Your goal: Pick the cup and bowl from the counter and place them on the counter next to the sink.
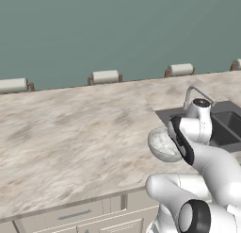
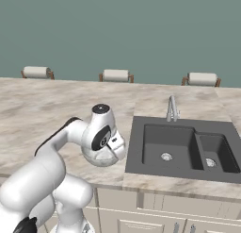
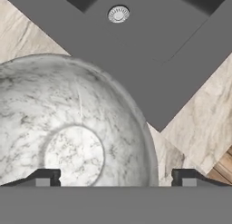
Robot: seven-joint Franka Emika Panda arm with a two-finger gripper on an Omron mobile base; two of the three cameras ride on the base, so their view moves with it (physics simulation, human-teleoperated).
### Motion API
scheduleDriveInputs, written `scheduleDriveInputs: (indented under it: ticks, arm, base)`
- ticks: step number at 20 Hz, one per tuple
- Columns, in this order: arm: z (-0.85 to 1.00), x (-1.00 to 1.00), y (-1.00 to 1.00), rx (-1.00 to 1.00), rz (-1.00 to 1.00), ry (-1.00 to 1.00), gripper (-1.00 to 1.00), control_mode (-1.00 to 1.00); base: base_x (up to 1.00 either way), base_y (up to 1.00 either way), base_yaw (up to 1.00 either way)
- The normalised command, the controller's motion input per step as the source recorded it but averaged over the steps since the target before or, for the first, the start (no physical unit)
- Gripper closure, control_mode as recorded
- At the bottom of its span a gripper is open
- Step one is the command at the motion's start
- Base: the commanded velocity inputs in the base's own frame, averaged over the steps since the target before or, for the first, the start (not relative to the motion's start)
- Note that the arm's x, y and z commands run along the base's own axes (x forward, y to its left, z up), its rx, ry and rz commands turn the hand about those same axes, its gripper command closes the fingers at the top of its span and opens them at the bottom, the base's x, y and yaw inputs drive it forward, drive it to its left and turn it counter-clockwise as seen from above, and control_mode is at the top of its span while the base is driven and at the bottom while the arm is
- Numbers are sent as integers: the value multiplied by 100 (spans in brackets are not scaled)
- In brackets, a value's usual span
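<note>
Hand view looks down into the bowl (image 3: 77,137), just beside the sink (image 3: 149,51) on the counter (image 3: 204,114). Gripper (image 3: 117,177) fingertips stand wide apart, released, with the bowl's rim between them.

Bowl (image 3: 77,137) on counter (image 1: 70,133), just left of sink (image 2: 181,149).

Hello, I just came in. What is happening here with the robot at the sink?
The white robot arm is bent low over a speckled grey-white bowl on the beige counter, right beside the dark sink. In the hand view the gripper has one fingertip over the bowl's inside and the other outside its rim, with the jaws apart. Whether the bowl rests on the counter or is slightly lifted, I cannot tell.
</note>
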Motion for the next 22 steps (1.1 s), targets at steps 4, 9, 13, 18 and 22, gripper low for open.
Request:
scheduleDriveInputs:
  ticks: [4,9,13,18,22]
  arm:
    - [34,-12,-26,0,0,-1,-100,-100]
    - [41,-51,-15,1,3,-6,-100,-100]
    - [43,-87,0,0,17,-9,-100,-100]
    - [51,-89,4,0,21,-16,-100,-100]
    - [50,-78,15,0,28,-10,-100,-100]
  base:
    - [0,0,0]
    - [0,0,0]
    - [0,0,0]
    - [0,0,0]
    - [0,0,0]
